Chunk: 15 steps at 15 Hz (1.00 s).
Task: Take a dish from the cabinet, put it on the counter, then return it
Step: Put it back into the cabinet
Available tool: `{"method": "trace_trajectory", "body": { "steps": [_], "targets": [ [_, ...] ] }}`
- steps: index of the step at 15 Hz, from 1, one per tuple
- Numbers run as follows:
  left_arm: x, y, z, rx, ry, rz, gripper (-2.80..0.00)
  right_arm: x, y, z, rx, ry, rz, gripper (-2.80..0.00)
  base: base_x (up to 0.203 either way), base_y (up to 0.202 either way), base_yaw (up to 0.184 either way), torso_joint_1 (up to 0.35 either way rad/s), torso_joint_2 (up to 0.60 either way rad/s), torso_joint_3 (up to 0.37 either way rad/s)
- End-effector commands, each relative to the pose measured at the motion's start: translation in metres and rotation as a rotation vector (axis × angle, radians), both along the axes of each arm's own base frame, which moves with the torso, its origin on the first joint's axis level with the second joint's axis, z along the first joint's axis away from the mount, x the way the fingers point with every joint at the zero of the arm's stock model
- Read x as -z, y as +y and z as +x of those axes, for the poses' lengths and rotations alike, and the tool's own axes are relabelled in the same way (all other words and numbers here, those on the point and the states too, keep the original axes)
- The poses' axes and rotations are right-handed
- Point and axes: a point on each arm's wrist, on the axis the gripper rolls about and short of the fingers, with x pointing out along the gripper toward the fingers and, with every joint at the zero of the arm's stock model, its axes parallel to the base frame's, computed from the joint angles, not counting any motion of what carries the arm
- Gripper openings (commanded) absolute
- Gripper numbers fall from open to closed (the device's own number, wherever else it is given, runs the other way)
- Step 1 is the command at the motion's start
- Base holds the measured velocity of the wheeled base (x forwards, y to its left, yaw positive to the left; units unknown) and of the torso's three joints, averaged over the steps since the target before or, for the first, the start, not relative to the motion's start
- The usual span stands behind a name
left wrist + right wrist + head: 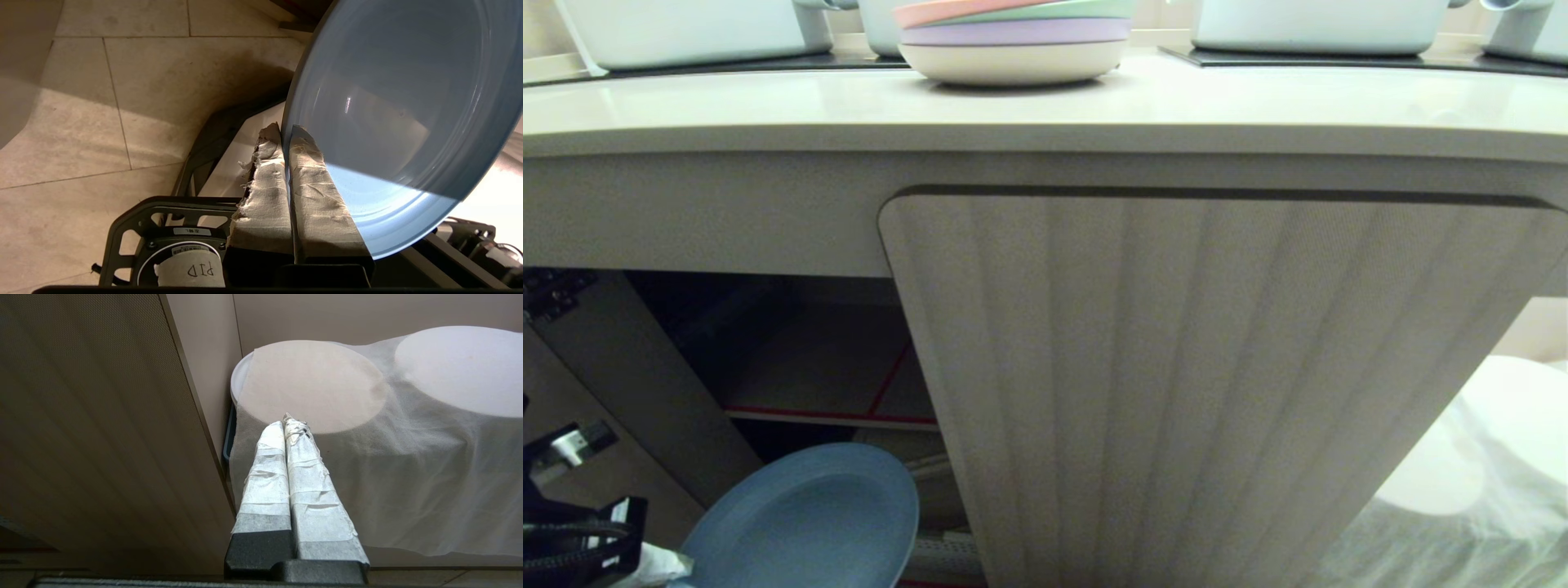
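The light-blue dish (pixel 809 523) hangs tilted in front of the cabinet's open left bay, below the red-edged inner shelf (pixel 833 415). My left gripper (pixel 674 565) is at the bottom left of the head view, shut on the dish's rim. In the left wrist view its taped fingers (pixel 265 183) pinch the rim of the dish (pixel 392 102), one on each face, above the tiled floor (pixel 122 102). The counter (pixel 1045 106) runs across above the cabinet. My right gripper (pixel 288 422) is shut on nothing, parked low beside the ribbed door (pixel 102 437).
A pink-topped stack of pastel plates (pixel 1013 41) sits on the counter between white pots (pixel 686 28) on black cooktop panels (pixel 1298 57). The right ribbed door (pixel 1217 392) is closed; the left door (pixel 629 384) stands swung open. White cloth-covered round things (pixel 367 457) stand at the right.
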Motion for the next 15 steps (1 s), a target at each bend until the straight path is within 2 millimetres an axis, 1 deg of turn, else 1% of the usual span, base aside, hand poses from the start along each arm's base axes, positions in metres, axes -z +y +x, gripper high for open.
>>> {"method": "trace_trajectory", "body": {
  "steps": [1, 5, 11, 15],
  "targets": [
    [0.006, 0.003, 0.006, 0.000, 0.023, -0.015, -2.80, 0.000, 0.000, 0.000, 0.000, 0.000, 0.001, -2.80, 0.000, 0.000, 0.000, 0.000, 0.00, 0.000],
    [0.015, 0.009, 0.022, 0.001, 0.003, -0.004, -2.80, 0.000, 0.000, 0.000, 0.000, 0.000, 0.001, -2.80, 0.000, 0.000, 0.000, 0.000, 0.00, 0.000],
    [0.025, 0.004, 0.044, 0.065, -0.006, 0.003, -2.80, 0.000, 0.000, 0.000, 0.000, 0.000, 0.001, -2.80, 0.000, 0.000, 0.000, 0.000, 0.00, 0.000],
    [0.033, 0.002, 0.058, 0.065, -0.003, 0.001, -2.80, 0.000, 0.000, 0.000, 0.000, 0.000, 0.001, -2.80, 0.000, 0.000, 0.000, 0.000, 0.00, 0.000]
  ]
}}
